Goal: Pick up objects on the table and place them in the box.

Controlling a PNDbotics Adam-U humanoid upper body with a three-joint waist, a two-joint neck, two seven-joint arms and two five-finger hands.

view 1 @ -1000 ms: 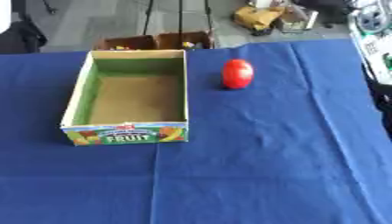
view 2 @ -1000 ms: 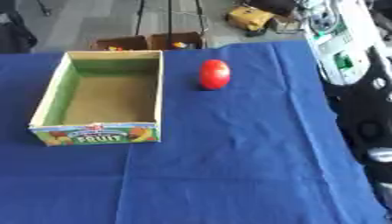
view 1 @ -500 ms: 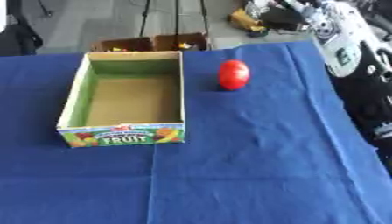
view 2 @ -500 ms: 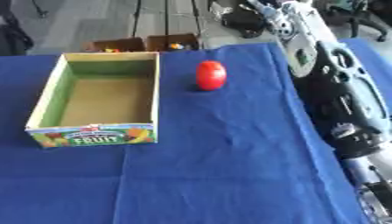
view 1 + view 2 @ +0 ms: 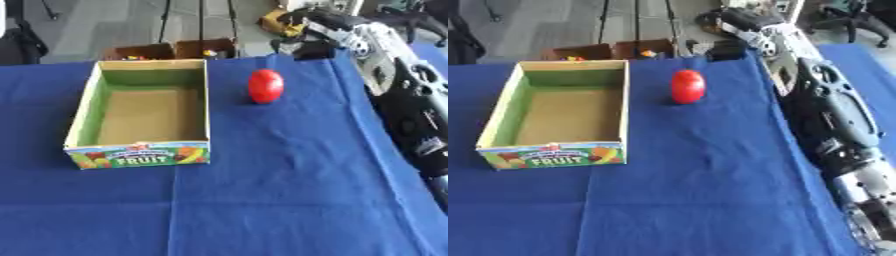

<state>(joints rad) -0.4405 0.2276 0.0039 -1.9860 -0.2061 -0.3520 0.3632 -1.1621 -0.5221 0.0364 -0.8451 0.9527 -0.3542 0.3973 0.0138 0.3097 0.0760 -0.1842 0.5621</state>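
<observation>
Red round object (image 5: 265,86), possibly a tomato, upright on the blue tablecloth (image 5: 280,190), just right of the empty FRUIT cardboard box (image 5: 140,156) and apart from it. Nothing boxed yet; whole task left. Right hand (image 5: 732,47) raised above the table, to the right of the object, fingers blurred, grip impossible to tell; left hand unseen.

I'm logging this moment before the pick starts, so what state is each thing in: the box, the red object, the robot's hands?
Box: open at the top, empty, upright on the blue cloth.
Red object: standing on the cloth right of the box, apart from it, untouched.
Right hand: raised above the table, not yet at the red object, holding nothing; fingers too blurred to read.
Left hand: not in view.
</observation>
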